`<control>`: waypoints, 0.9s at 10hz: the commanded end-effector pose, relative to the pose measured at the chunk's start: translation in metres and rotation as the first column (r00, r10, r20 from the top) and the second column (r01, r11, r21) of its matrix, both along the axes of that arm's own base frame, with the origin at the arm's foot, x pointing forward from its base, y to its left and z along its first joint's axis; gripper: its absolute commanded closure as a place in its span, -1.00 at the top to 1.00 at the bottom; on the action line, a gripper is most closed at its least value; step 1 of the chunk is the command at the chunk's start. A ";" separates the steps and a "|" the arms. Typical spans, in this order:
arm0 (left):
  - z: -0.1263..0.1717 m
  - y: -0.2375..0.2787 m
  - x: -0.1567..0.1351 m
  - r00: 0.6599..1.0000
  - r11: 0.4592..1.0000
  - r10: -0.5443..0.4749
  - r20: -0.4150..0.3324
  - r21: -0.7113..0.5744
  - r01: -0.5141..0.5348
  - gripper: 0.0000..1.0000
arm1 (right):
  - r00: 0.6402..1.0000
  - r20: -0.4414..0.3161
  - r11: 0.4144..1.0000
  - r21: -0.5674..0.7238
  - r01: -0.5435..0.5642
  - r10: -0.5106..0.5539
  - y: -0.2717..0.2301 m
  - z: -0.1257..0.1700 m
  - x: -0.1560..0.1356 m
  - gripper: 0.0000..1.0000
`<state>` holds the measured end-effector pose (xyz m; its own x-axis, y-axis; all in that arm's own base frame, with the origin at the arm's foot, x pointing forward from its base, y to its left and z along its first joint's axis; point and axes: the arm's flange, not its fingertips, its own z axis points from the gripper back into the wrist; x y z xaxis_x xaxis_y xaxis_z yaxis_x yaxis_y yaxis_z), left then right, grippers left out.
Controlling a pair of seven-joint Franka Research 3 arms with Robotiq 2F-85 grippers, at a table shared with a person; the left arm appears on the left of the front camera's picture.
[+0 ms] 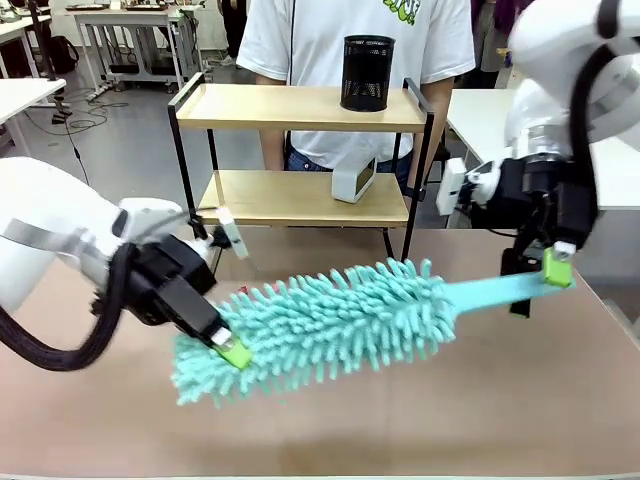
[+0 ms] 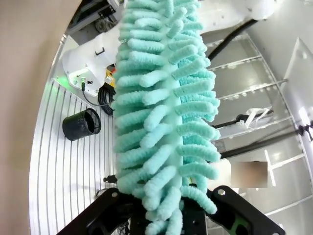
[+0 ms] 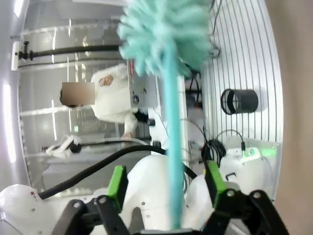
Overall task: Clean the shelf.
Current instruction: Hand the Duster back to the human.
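Observation:
The shelf (image 1: 290,108) stands at the table's far side, two wooden boards in a black frame. A teal fluffy duster (image 1: 340,320) hangs level above the table in front of it. My left gripper (image 1: 232,350) is shut on the far end of its fluffy head, and the strands (image 2: 161,107) rise between its fingers (image 2: 234,220). My right gripper (image 1: 545,270) is at the flat handle (image 3: 171,147). Its green-padded fingers (image 3: 117,181) stand open on either side of the handle, apart from it.
A black mesh cup (image 1: 367,72) stands on the shelf's top board and a small white device (image 1: 353,180) leans on the lower one. A person in a white shirt (image 1: 320,40) stands right behind the shelf. The brown table (image 1: 500,400) lies under the duster.

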<state>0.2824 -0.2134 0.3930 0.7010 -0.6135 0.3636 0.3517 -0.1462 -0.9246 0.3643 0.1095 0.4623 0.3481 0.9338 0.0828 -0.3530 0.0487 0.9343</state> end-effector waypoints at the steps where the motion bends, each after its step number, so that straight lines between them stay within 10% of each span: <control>1: 0.034 0.069 -0.035 0.998 0.996 0.040 0.050 -0.078 -0.036 -1.00 | 0.937 0.017 0.928 0.146 0.343 -0.349 -0.057 0.005 -0.035 1.00; 4: 0.090 0.188 -0.066 0.924 0.888 0.367 0.111 -0.337 -0.313 -1.00 | 0.641 -0.179 0.540 0.400 0.741 -0.747 -0.128 -0.009 -0.093 1.00; 5: 0.105 0.229 -0.074 0.810 0.751 0.581 0.077 -0.433 -0.498 -1.00 | 0.604 -0.251 0.468 0.436 0.769 -0.757 -0.136 -0.014 -0.098 1.00; 6: 0.112 0.266 -0.068 0.658 0.561 0.750 -0.063 -0.466 -0.684 -1.00 | 0.843 -0.106 0.806 0.248 0.537 -0.528 -0.131 -0.004 -0.073 1.00; 7: 0.108 0.306 -0.052 0.422 0.312 0.885 -0.195 -0.423 -0.851 -1.00 | 0.843 -0.106 0.806 0.248 0.537 -0.528 -0.131 -0.004 -0.073 1.00; 9: 0.091 0.342 -0.023 0.212 0.097 0.932 -0.294 -0.362 -0.927 -1.00 | 0.843 -0.106 0.806 0.248 0.537 -0.528 -0.131 -0.004 -0.073 1.00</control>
